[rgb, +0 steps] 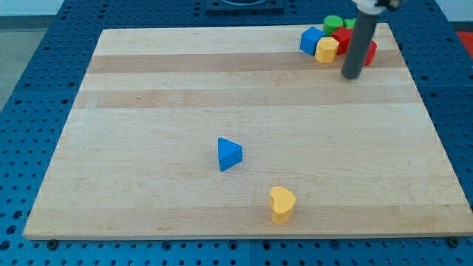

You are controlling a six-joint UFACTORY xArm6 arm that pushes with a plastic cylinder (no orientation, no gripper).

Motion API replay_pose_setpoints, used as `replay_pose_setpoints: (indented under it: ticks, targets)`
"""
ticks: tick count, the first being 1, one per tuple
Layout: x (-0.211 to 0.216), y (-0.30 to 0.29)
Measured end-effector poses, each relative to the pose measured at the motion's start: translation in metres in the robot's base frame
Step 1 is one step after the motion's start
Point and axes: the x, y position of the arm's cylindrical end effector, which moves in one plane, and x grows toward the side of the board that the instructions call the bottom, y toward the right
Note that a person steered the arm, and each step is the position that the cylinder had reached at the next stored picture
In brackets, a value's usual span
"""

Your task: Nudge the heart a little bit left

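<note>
A yellow heart block lies near the view's bottom edge of the wooden board, a little right of centre. A blue triangle block lies up and to the left of it. My tip is far from the heart, at the view's top right, just below a cluster of blocks. It touches neither the heart nor the triangle.
The cluster at the top right holds a blue block, a yellow block, a green round block and red blocks, partly hidden by the rod. A blue perforated table surrounds the board.
</note>
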Motion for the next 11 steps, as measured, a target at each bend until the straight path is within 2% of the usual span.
replay_pose_setpoints:
  ticks: [1,2,3,4,5,6,7,8,9,10,11]
  targets:
    - [0.085,-0.009]
    - [0.147,-0.038]
    - [0.251,-0.094]
    - [0.251,-0.094]
    - [0.249,-0.129]
    - [0.243,-0.198]
    - [0.217,-0.260]
    - [0.124,-0.294]
    - [0.147,-0.312]
    - [0.240,-0.319]
    - [0.251,-0.280]
